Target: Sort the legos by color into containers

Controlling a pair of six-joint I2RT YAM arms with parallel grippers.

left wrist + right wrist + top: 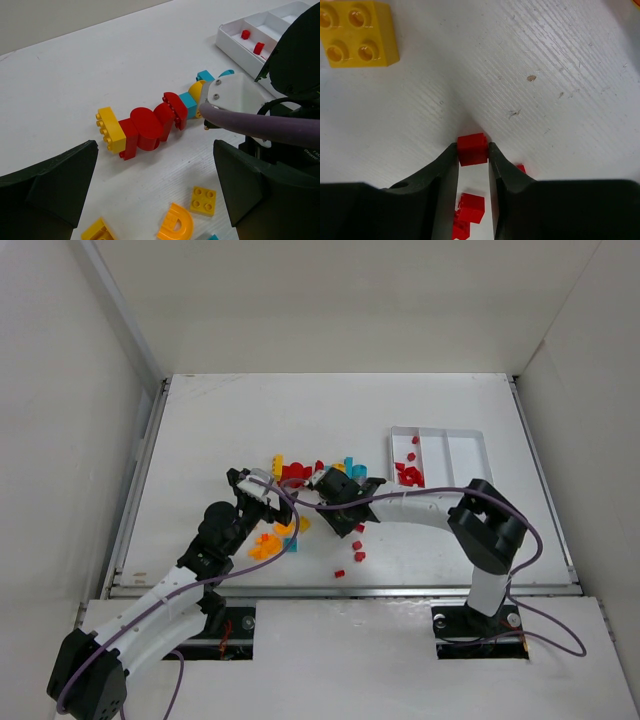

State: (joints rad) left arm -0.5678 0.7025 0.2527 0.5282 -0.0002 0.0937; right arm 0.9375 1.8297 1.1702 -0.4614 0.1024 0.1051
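The right claw (472,146) is clenched on a tiny red plastic brick (472,151), pinching its sides between two black fingertips low over the white table (545,75). I cannot tell whether the brick touches the table. In the top view this claw sits well left of the shallow white three-compartment tray (468,430). The tray's compartment nearest the claws holds several small red bricks (408,475). A few loose red bricks (357,545) lie left of the tray, toward the table's near edge. A joined row of yellow, red and cyan bricks (145,127) lies farther left of the tray. The left claw (154,170) is released, its fingers spread wide, farther from the tray than the right claw, above a flat yellow square brick (202,199) and an orange arch piece (176,225).
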